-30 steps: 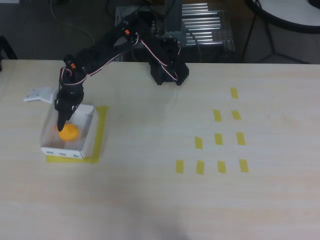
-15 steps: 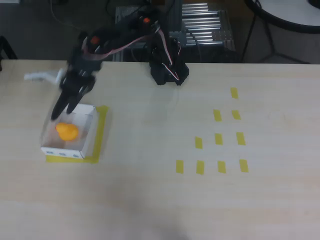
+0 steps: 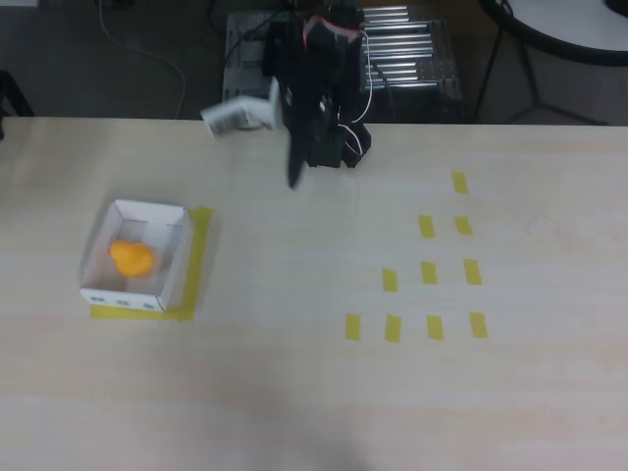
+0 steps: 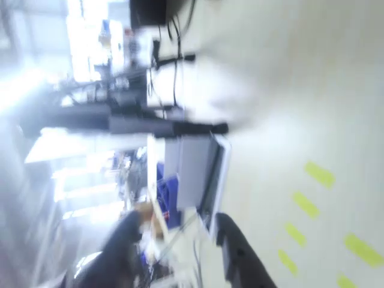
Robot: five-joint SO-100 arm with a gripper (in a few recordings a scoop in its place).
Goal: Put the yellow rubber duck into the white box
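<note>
From my console, the light wooden table (image 3: 294,392) spreads across the overhead view, and I take the white box (image 3: 173,257) as my landmark: it sits on a square of yellow tape (image 3: 199,257) toward the table's left side. Well to the right of the box lie the scattered yellow tape strips (image 3: 429,273). The black arm (image 3: 319,108) is folded up at its base on the table's far edge, up and to the right of the box and well apart from it. The gripper (image 3: 292,169) points mostly sideways near that base; it reads as a thin dark blade overhead, and the wrist view is smeared with motion blur, showing two dark fingers (image 4: 237,255) with some gap between them, so I cannot tell for sure how wide they stand. They hold nothing I can make out. The yellow rubber duck (image 3: 130,258) lies inside the box, on its floor toward the left wall, down and to the left of the gripper. I judge the placing done, with nothing left to reach for.
</note>
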